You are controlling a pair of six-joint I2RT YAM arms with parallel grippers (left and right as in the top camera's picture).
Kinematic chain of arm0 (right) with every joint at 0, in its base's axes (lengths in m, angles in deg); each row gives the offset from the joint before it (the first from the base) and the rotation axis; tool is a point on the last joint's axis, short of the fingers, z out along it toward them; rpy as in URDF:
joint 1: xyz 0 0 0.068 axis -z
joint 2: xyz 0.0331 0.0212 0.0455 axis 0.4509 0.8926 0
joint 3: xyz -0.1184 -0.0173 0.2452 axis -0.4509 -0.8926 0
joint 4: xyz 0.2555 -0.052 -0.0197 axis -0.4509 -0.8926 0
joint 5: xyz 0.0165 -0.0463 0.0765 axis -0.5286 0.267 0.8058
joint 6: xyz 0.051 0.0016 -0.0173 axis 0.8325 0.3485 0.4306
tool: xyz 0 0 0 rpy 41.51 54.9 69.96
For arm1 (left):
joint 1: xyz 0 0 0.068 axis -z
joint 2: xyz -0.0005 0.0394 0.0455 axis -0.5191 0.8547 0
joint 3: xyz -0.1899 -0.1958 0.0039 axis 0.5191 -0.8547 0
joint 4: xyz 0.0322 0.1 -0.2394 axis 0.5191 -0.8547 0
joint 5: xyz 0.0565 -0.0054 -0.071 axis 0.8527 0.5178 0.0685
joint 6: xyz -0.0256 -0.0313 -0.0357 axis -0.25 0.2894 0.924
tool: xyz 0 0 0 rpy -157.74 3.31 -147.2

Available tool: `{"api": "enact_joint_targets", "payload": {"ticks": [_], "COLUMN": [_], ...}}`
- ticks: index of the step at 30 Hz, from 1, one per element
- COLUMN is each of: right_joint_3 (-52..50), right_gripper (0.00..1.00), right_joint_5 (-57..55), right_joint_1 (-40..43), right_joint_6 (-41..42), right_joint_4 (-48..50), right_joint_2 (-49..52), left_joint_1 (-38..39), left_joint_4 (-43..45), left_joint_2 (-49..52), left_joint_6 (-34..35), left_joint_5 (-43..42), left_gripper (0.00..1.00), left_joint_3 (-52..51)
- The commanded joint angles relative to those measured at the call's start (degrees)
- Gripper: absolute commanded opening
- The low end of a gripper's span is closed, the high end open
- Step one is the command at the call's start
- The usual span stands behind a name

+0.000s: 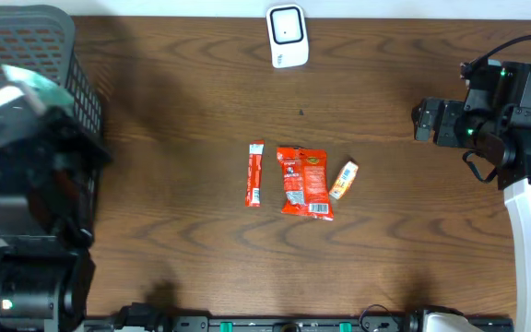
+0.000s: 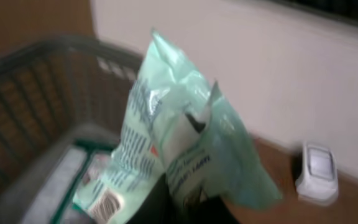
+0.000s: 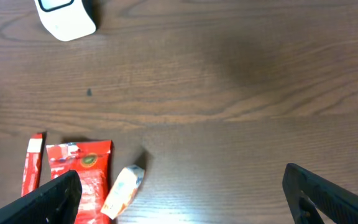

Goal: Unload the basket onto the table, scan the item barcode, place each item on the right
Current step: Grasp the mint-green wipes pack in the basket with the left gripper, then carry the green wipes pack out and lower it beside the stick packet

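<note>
The mint-green pouch is pinched in the left claw and held up far to the left of the scanner. In the overhead view it sits over the dark mesh basket.

Blur smears the left wrist view, so the print on the pouch cannot be read. A striped patch at its lower corner may be a barcode; I cannot tell. The claw's fingers are almost wholly hidden behind the pouch's bottom edge and show only as a dark shape at the frame's foot. From overhead only a pale sliver of the pouch shows, the rest covered by the black bulk of the left arm. The pale flat packs inside the basket are too blurred to name.

The left arm rises at the desk's near left corner and reaches away over the basket. Its claw is closed narrow on the pouch, which stands tilted.

The right arm sits folded, well to the right of the scanner. The right claw is spread wide and holds nothing, and only its finger ends enter the view's lower corners.

Nearer than the scanner lie a red stick packet, a red pouch and a small orange-and-white packet, side by side.
</note>
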Motion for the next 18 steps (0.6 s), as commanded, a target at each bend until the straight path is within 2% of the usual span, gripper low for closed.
{"api": "enact_joint_targets", "payload": {"ticks": [1, 10, 15, 18], "right_joint_3": [0.9, 0.9, 0.9, 0.9], "right_gripper": [0.99, 0.99, 0.99, 0.99], "right_joint_5": [0.1, 0.1, 0.1, 0.1], "right_joint_1": [0.2, 0.2, 0.2, 0.2], "right_joint_6": [0.5, 0.5, 0.5, 0.5], "right_joint_4": [-0.2, -0.2, -0.2, -0.2], "right_joint_2": [-0.4, -0.4, -0.4, -0.4], "left_joint_1": [8.1, 20.4, 22.8, 22.8], "left_joint_4": [-6.4, -13.1, -10.4, -7.6], "left_joint_2": [4.2, 26.7, 44.3, 51.5], "left_joint_6": [5.0, 15.5, 17.1, 17.1], "left_joint_5": [1.2, 0.9, -8.5, -12.1], "left_gripper": [0.07, 0.07, 0.07, 0.07], "left_joint_3": [-0.9, -4.5, -4.6, -4.6]}}
